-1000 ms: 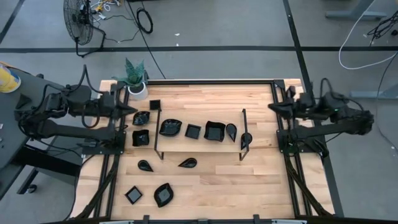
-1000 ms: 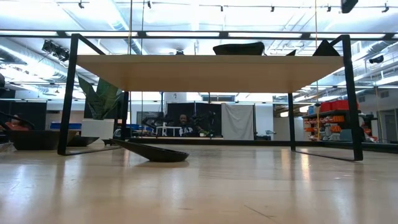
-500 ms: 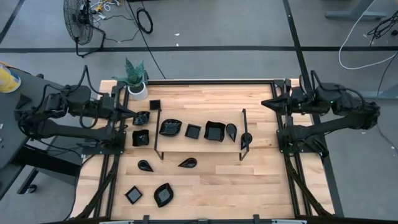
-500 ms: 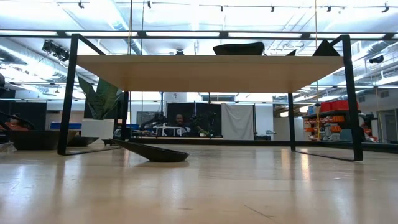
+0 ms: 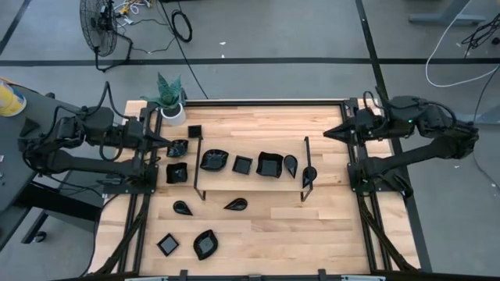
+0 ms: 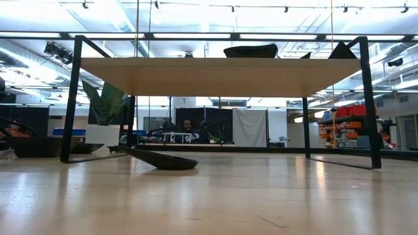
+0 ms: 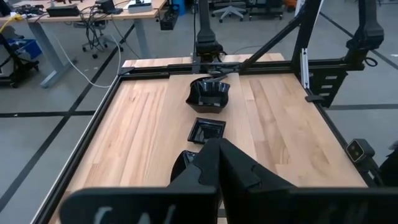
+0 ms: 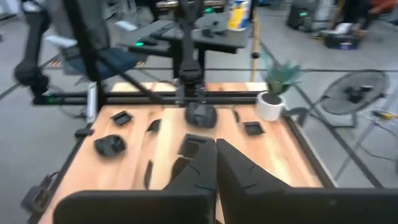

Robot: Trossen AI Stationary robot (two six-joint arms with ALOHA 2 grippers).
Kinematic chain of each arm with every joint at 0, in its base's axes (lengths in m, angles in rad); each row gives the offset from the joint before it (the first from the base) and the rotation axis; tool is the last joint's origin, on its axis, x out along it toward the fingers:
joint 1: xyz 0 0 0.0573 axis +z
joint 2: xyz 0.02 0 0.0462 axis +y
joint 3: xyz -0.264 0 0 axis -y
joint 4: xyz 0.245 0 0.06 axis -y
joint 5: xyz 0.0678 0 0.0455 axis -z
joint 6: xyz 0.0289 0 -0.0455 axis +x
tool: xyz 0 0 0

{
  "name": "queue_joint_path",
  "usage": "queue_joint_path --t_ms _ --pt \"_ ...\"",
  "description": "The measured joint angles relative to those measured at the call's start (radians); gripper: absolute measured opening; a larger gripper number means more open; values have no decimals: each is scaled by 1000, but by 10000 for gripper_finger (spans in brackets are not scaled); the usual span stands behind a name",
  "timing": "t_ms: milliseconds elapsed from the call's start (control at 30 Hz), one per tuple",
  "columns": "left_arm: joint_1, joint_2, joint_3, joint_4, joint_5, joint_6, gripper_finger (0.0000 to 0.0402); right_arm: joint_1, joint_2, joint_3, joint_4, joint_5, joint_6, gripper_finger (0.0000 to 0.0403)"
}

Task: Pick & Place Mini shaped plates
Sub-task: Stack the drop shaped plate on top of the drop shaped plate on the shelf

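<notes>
Several glossy black mini plates lie in the high view. A leaf plate, two square plates and a teardrop rest on a raised wooden shelf. Others sit on the table, such as a plate, teardrops and a leaf plate. My left gripper is shut and hovers at the table's left edge, beside one plate. My right gripper is shut above the table's right edge and holds nothing.
A white pot with a green plant stands at the far left corner. The shelf's thin black wire frame lifts the board off the table. A teardrop plate lies under it in the low view. Bare wood lies along the near right side.
My right gripper has moved a little toward the table's left, coming in over the table's right edge, still shut. The left arm and the plates have kept still.
</notes>
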Motion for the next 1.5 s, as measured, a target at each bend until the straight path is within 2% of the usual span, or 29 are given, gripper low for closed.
queue_joint_path --t_ms 200,433,767,1033,1300,1500 --pt "0 0 0 0 0 0 3 0 58 10 -19 -66 -15 38" --pt "0 0 0 0 0 0 3 0 127 10 -135 -139 -96 101" --pt "0 0 0 0 0 0 3 0 211 10 -256 -145 -294 167" --pt "0 0 0 0 0 0 3 1 297 30 -340 -162 -456 176" --pt "0 0 0 0 0 0 3 1 442 213 -502 -147 -607 176" --pt "0 0 0 0 0 0 3 37 516 310 -567 -61 -828 176"
